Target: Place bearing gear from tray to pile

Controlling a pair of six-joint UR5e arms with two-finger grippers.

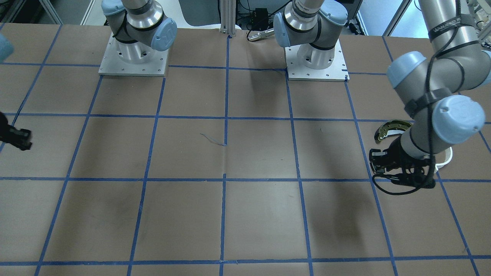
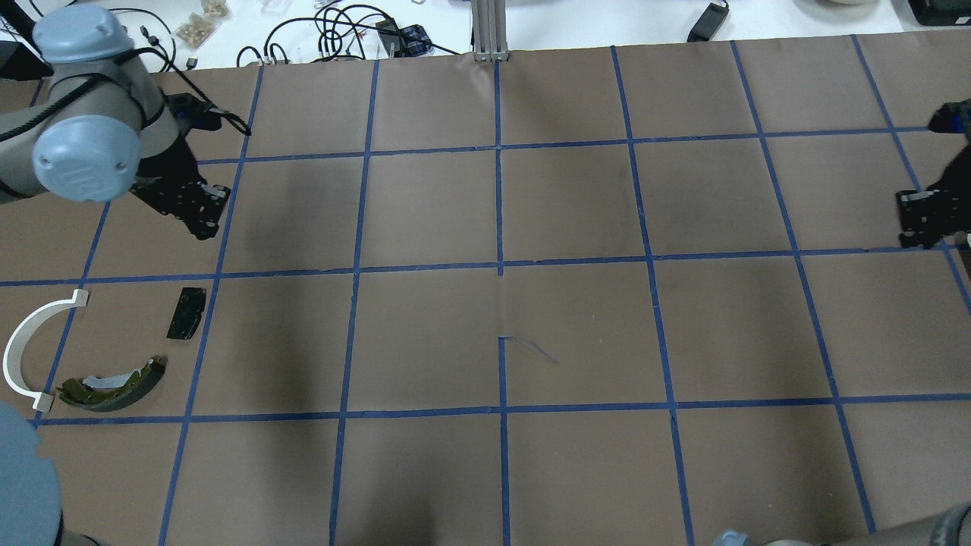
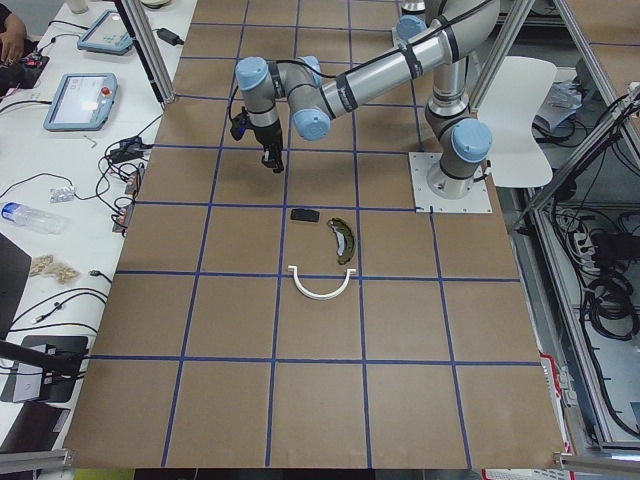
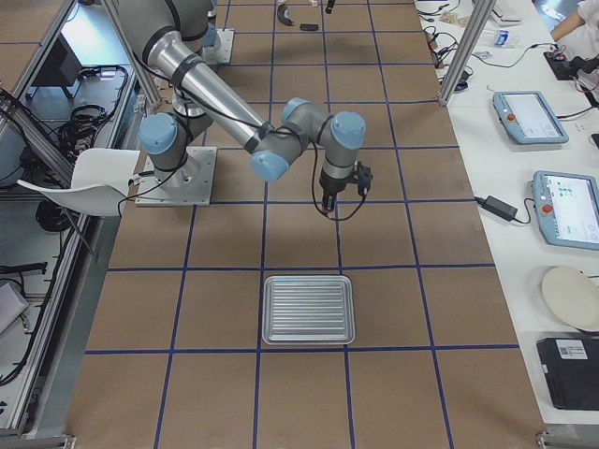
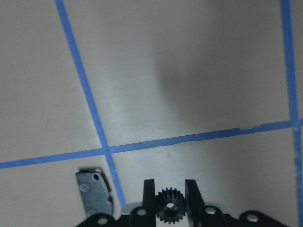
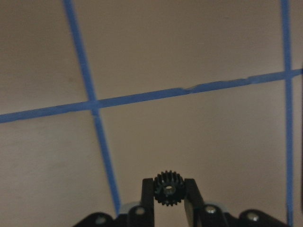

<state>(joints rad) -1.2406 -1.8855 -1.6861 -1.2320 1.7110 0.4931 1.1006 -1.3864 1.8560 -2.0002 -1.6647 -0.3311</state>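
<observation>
Black gear [image 5: 169, 208] between left tool [image 5: 170, 182] fingers

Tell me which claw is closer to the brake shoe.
Left. The left claw, gripping a gear, hangs just beyond the brake shoe; the right claw, also gripping a gear, is at the opposite end of the table.

No legible text, labels, numbers or signs

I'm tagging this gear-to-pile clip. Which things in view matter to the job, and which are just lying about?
Job: left gear and right gear, each between jaws; tray; the pile's brake shoe, white arc, black pad.
Lying about: tablet, water bottle, cables, all beside the brown mat.
</observation>
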